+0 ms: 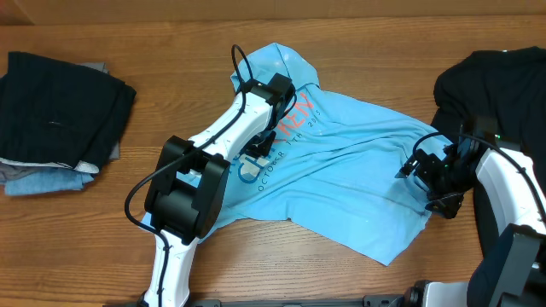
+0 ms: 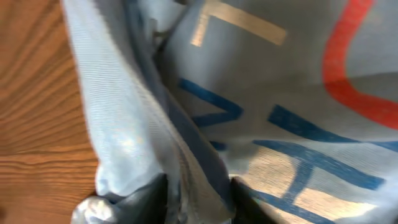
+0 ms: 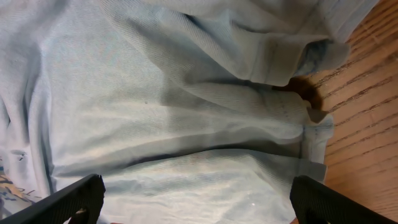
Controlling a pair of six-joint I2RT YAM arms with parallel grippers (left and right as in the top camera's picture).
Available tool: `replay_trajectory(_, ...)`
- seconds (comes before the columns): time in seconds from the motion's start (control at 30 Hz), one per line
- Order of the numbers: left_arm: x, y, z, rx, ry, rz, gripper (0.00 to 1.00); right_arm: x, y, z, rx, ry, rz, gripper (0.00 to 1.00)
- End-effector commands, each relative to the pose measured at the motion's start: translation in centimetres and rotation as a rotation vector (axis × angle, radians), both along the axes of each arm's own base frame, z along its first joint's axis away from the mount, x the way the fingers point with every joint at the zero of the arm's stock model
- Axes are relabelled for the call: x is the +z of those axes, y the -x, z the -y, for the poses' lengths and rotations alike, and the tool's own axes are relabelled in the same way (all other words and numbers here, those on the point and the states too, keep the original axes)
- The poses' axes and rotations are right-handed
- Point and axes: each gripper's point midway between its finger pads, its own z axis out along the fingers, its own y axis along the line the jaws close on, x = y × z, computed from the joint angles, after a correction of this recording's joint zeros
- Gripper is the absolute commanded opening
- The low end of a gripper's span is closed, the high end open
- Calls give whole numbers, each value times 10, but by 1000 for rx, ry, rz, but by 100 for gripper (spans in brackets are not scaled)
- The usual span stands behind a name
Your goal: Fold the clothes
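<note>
The sky-blue T-shirt lies rumpled on the tabletop between the arms. Its print reads "OCTOBER". The date after it is small, and the orange letters end in "EN", with the one before that too unclear to read for certain. The left pincer pinches a ridge of shirt by those letters. The right pincer gapes wide over a hem.

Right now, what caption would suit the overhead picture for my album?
Sky-blue T-shirt on a wooden table: left claw pinching the printed front, right claw open over its edge.
</note>
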Motion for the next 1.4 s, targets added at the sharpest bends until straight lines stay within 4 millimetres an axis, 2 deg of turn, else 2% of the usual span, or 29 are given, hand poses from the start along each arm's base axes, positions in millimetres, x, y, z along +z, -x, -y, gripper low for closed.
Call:
replay_trajectory(0.0,13,-7,-15,-2,-87,55,4,4,-6,4,0,12,20,100)
replay_trajectory(0.13,22,-17,-35,21,-159,100,4,4,-6,4,0,12,20,100)
replay_trajectory(0.27,28,-30,-68,101,-184,121,4,4,-6,4,1,12,20,100)
replay_trajectory(0.4,29,-39,-110,213,-183,131,4,4,-6,4,0,12,20,100)
replay_trajectory(0.53,31,-53,-168,328,-201,171,4,4,-6,4,0,12,20,100)
replay_trajectory(0.63,32,-68,-191,368,-186,230,6,4,-6,4,0,12,20,100)
replay_trajectory(0.67,33,-74,-198,386,-179,259,19,4,-6,4,0,12,20,100)
replay_trajectory(0.7,34,-79,-202,399,-174,281,37,4,-6,4,0,12,20,100)
replay_trajectory(0.73,34,-83,-207,412,-169,300,45,4,-6,4,0,12,20,100)
replay_trajectory(0.77,35,-87,-212,426,-164,321,73,4,-6,4,0,12,20,100)
replay_trajectory(0.8,36,-90,-215,436,-160,337,93,4,-6,4,0,12,20,100)
replay_trajectory(0.83,39,-92,-218,443,-156,346,100,4,-6,4,0,12,20,100)
replay_trajectory(0.87,43,-96,-220,451,-140,354,100,4,-6,4,0,12,20,100)
replay_trajectory(0.97,65,-104,-201,471,14,333,100,4,-6,4,0,12,20,100)
replay_trajectory(1.07,92,-113,-161,451,263,300,100,4,-6,4,0,12,20,100)
replay_trajectory(1.1,104,-116,-138,403,394,278,100,4,-6,4,0,12,20,100)
replay_trajectory(1.13,124,-119,-100,300,595,247,100,4,-6,4,0,12,20,100)
replay_trajectory(1.2,147,-120,-57,161,802,222,100,4,-6,4,0,12,20,100)
replay_trajectory(1.27,150,-117,-39,118,849,206,100,4,-6,4,0,12,20,100)
replay_trajectory(1.37,146,-109,-27,102,821,176,100,4,-6,4,0,12,20,100)
